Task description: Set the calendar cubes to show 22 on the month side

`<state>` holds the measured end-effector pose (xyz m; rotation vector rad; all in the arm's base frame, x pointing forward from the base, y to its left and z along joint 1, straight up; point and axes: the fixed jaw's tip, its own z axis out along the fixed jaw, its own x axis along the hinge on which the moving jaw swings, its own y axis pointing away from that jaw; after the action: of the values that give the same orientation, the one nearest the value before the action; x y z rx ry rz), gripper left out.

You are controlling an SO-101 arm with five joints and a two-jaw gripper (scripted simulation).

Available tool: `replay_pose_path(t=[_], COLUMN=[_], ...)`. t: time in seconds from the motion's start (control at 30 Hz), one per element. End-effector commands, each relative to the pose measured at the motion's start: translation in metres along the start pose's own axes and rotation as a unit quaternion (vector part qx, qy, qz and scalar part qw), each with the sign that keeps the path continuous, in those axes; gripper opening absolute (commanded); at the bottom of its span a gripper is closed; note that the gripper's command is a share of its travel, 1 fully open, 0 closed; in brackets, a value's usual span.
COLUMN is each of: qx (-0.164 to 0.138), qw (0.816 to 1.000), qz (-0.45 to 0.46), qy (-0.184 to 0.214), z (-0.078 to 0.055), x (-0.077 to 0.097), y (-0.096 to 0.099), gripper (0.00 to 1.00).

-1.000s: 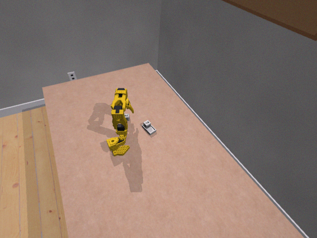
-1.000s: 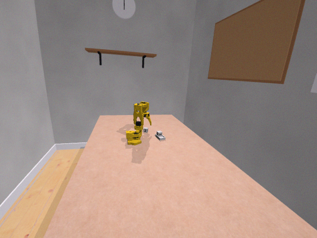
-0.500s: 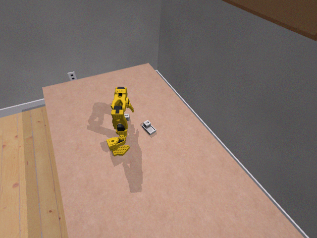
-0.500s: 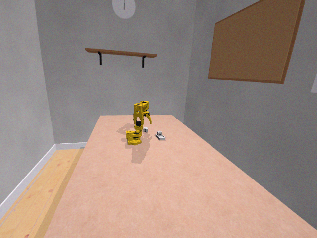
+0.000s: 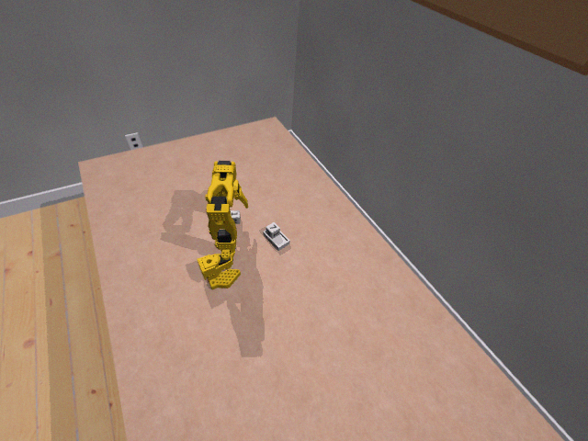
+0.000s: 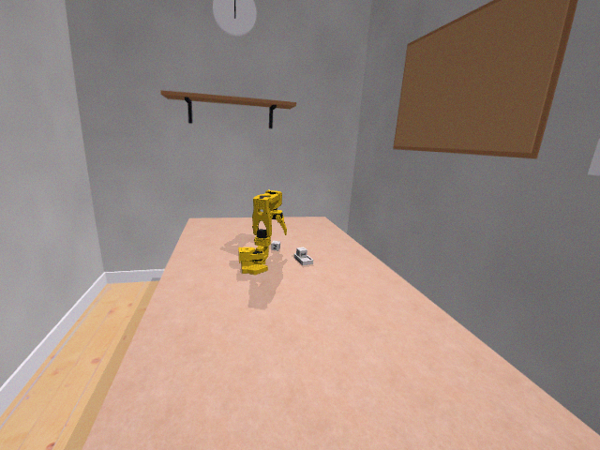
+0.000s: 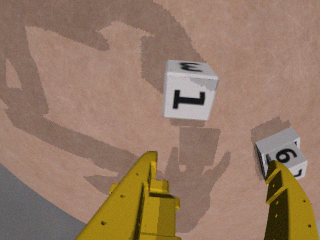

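A white number cube [image 5: 234, 216] [image 6: 275, 246] [image 7: 190, 90] lies on the table, close to the arm. In the wrist view it shows a 1 on top and a 3 on one side; the exterior camera sees a 2 on it. My gripper [image 5: 238, 199] [image 6: 279, 227] [image 7: 212, 162] is open and empty, lifted above this cube, with the cube beyond the fingertips. A second cube [image 5: 272, 230] [image 6: 301, 251] [image 7: 280, 152] stands in the far end of the small white tray [image 5: 282, 243] [image 6: 307, 262]. It shows a 6 in the wrist view, partly hidden by my right finger.
The tray lies flat on the table to the right of the arm's base [image 5: 219, 273] [image 6: 251, 262], with its near half unoccupied. The table's right edge [image 5: 379, 228] runs along the grey wall. Wooden floor lies beyond the left edge.
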<state>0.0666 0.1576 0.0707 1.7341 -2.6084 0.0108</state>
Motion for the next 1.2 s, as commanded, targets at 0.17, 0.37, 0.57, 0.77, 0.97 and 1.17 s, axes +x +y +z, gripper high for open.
replay_pose_path(t=[0.17,0.37,0.57,0.77,0.97,1.17], qx=[0.004,0.006,0.009,0.010,0.010,0.012], qw=[0.994,0.985,0.969,0.961,0.961,0.961], qz=[0.002,0.002,0.002,0.002,0.002,-0.006], qy=[-0.109,-0.170,-0.247,-0.276,-0.277,-0.276], z=[-0.033,-0.052,-0.076,-0.085,-0.085,-0.085], x=[-0.011,-0.011,-0.008,-0.006,-0.006,-0.006], y=[0.001,0.001,0.001,0.001,0.001,0.001], gripper=[0.35,0.35,0.35,0.35,0.35,0.35])
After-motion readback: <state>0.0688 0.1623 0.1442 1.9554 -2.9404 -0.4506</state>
